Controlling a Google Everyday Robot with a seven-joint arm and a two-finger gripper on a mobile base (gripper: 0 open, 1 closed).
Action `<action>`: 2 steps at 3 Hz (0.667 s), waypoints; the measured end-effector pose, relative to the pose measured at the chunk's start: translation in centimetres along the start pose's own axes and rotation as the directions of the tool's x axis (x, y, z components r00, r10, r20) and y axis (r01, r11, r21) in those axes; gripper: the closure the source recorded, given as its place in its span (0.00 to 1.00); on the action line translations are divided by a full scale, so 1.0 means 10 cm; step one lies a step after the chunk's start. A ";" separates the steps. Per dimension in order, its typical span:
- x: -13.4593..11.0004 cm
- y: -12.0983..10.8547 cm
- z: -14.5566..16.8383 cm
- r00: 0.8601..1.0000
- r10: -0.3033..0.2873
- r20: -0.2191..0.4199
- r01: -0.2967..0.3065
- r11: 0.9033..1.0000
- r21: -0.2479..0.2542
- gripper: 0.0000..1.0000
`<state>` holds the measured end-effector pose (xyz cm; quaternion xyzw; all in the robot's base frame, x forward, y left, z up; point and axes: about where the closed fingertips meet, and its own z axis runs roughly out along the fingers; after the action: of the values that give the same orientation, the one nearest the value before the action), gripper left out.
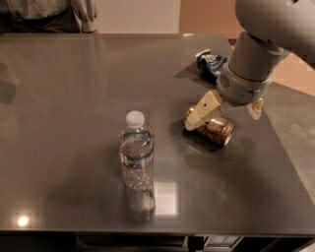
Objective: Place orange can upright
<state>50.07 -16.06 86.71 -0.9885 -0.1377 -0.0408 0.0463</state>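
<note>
The orange can (216, 131) lies on its side on the dark table (74, 98), right of centre, with one silver end facing front right. My gripper (228, 112) hangs over it, open. Its cream left finger (202, 111) covers the can's left end, and the right finger (256, 108) stands just past the can's far right side. The can sits between and below the two fingers; I cannot tell whether they touch it. The grey arm (261, 44) comes in from the upper right.
A clear water bottle (137, 153) with a white cap stands upright left of the can. A dark blue and white snack bag (210, 62) lies behind the gripper. A person (49, 12) stands at the table's far left edge. The table's right edge runs close to the can.
</note>
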 end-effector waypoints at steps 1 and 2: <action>-0.01 0.02 0.06 0.995 -0.097 0.017 0.097 0.995 -0.026 0.00; 0.01 0.04 0.13 0.982 -0.184 0.045 0.186 0.981 -0.050 0.00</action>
<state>50.31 -16.25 85.38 -0.9729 -0.2290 -0.0288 0.0128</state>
